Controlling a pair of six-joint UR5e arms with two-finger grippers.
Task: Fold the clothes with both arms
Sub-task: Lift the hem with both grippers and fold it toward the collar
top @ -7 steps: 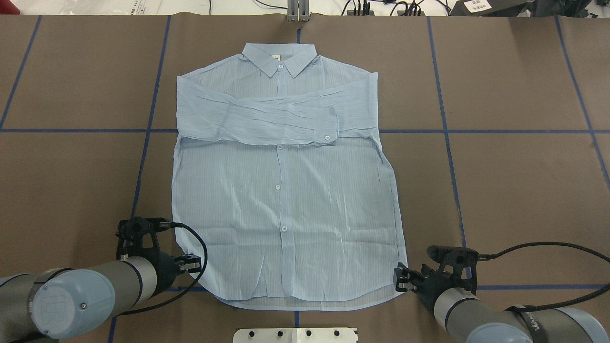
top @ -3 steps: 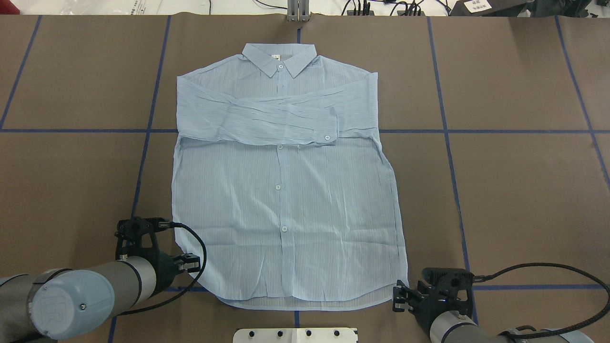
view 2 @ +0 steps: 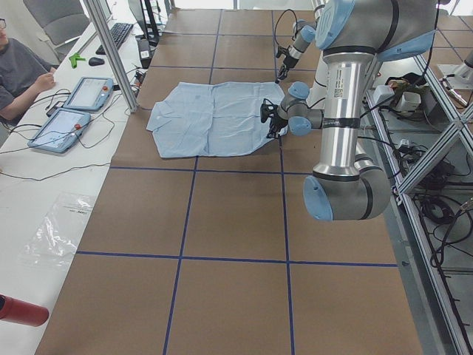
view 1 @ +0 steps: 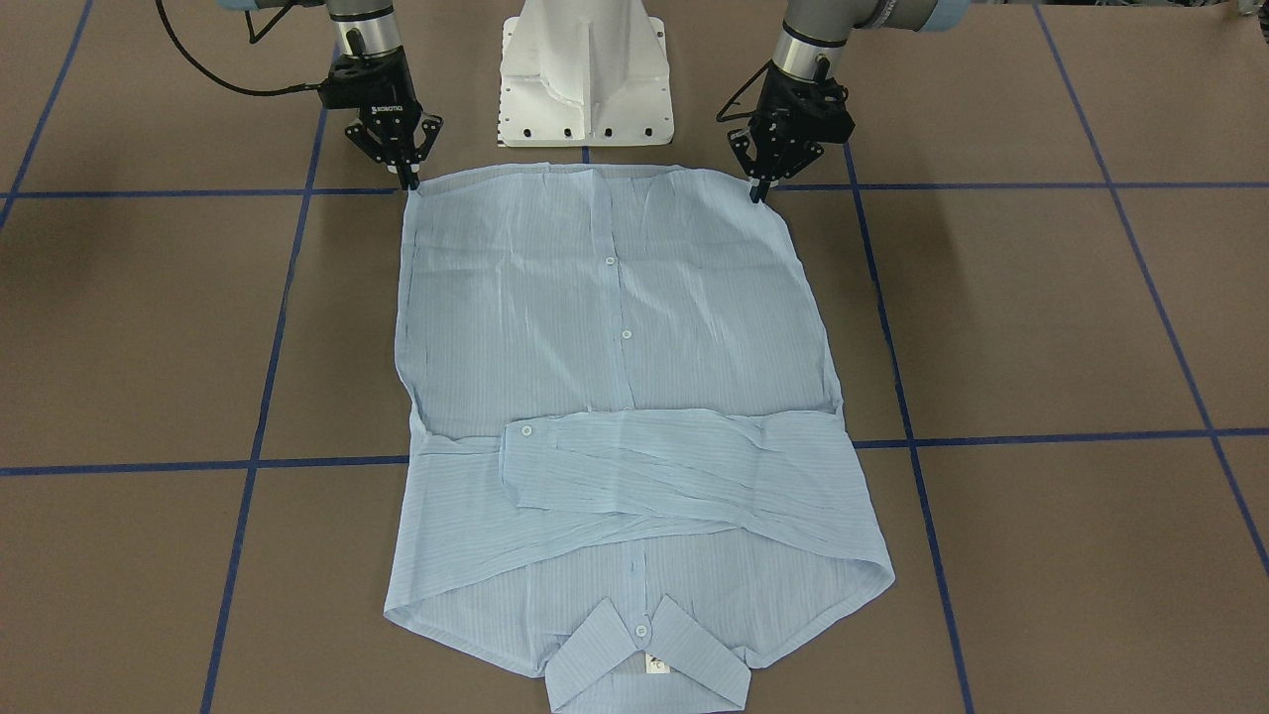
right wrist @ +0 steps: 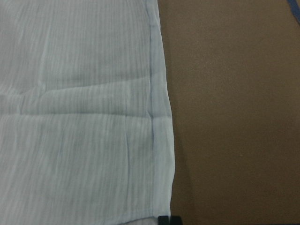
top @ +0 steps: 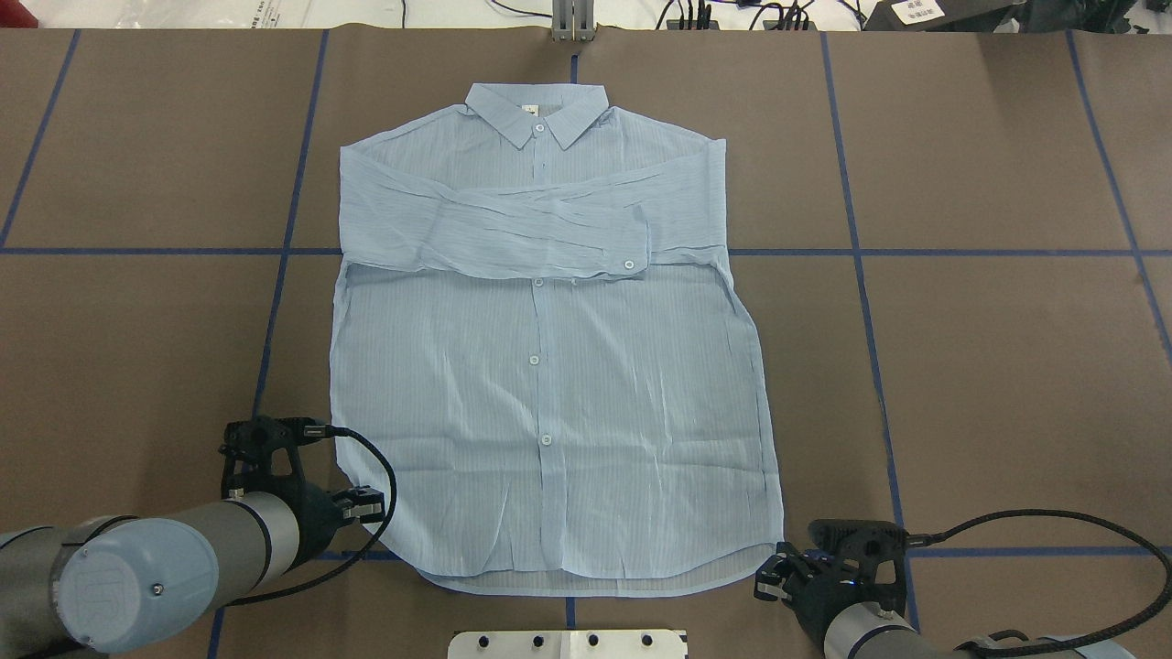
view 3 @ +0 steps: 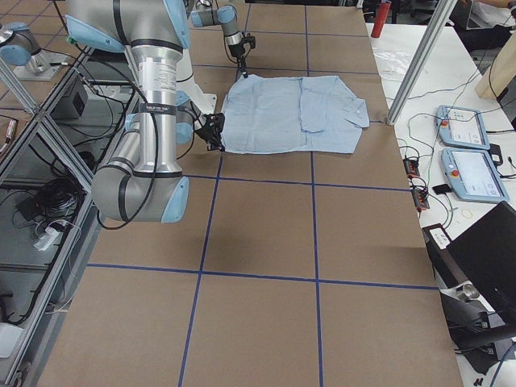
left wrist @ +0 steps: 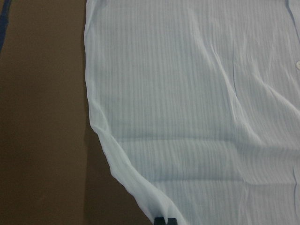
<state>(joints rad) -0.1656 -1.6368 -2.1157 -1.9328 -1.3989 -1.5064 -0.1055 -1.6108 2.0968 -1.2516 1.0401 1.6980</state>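
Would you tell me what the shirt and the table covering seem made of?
Shirt: thin matte woven fabric, perhaps cotton; slightly sheer, finely crinkled. Table covering: matte brown paper or board, perhaps; flat, grainy surface.

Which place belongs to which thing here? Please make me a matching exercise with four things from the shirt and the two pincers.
Things:
1 collar
2 buttoned cuff
3 left pincer
4 right pincer

Places:
a hem corner on the overhead view's right
b far end of the shirt, away from the robot
c folded across the chest
d hem corner on the overhead view's left

Pairs: 1-b; 2-c; 3-d; 4-a.
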